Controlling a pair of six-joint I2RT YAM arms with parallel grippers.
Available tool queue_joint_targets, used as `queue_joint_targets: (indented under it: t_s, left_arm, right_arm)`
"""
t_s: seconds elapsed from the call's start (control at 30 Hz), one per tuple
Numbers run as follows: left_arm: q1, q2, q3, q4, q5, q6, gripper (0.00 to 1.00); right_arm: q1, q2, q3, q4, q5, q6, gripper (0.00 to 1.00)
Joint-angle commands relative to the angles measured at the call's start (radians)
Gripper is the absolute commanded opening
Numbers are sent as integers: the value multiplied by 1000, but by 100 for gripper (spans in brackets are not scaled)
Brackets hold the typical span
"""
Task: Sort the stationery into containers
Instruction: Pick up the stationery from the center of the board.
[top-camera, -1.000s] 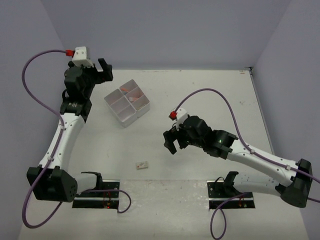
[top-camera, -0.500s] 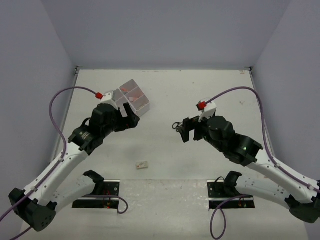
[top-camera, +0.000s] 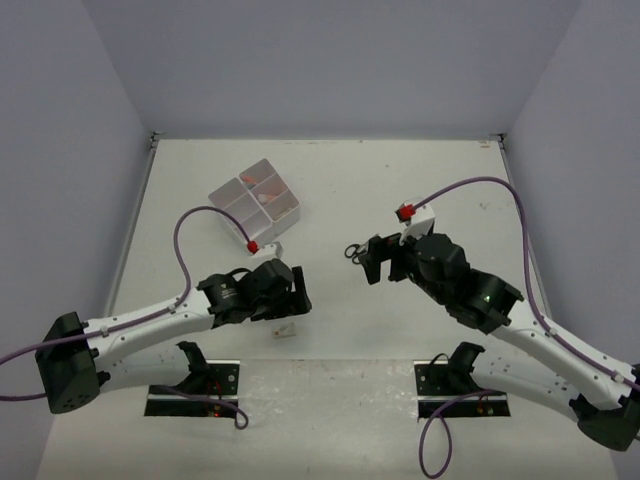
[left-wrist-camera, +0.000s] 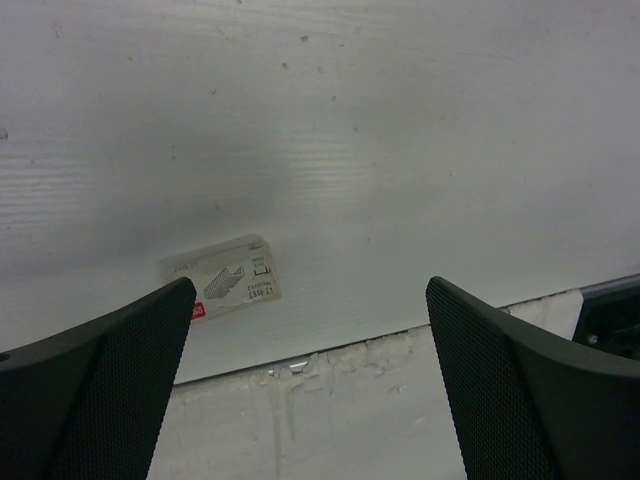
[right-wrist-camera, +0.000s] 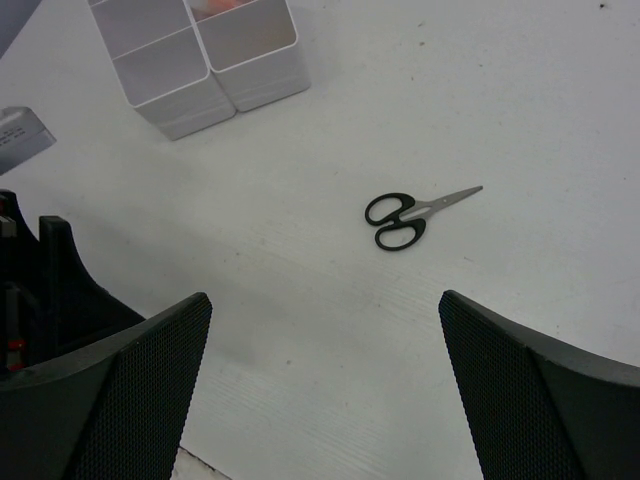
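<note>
The containers (top-camera: 255, 199) form a side-by-side pair of translucent white bins at the far left, with orange and pink items inside; the right wrist view has them (right-wrist-camera: 200, 70) at its top left. Black-handled scissors (right-wrist-camera: 404, 215) lie flat on the table ahead of my right gripper (right-wrist-camera: 325, 300), which hovers open and empty. From above, only the scissors' handles (top-camera: 352, 252) peek out beside the right gripper (top-camera: 370, 262). A small beige box with a staple picture (left-wrist-camera: 222, 281) lies near the table's front edge. My left gripper (left-wrist-camera: 310, 295) hangs open just above it, holding nothing.
The table's front seam (left-wrist-camera: 330, 355) runs right in front of the small box (top-camera: 285, 330). Both arm mounts (top-camera: 195, 385) (top-camera: 460, 380) sit at the near edge. Purple cables arch over each arm. The left arm's body (right-wrist-camera: 40, 290) shows at the right wrist view's left edge.
My left arm has swung from beside the containers down to the near edge, over the small box. The right arm rose toward the scissors within the last second and has since held almost still.
</note>
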Motion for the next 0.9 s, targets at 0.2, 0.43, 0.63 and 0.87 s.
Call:
queue_joint_targets:
  t_s: [0.2, 0.43, 0.63, 0.87]
  left_arm:
    - [-46, 263, 78, -156, -68, -201, 100]
    - [-82, 376, 130, -227, -69, -242, 100]
    - [-91, 381, 128, -194, -70, -251, 90]
    - [-91, 408, 127, -173, -92, -242, 78]
  right_arm:
    - [-4, -65, -43, 65, 40, 14, 99]
    - [-5, -54, -52, 75, 43, 15, 99]
    - [-4, -58, -54, 76, 48, 15, 99]
    - [-5, -65, -59, 82, 35, 15, 99]
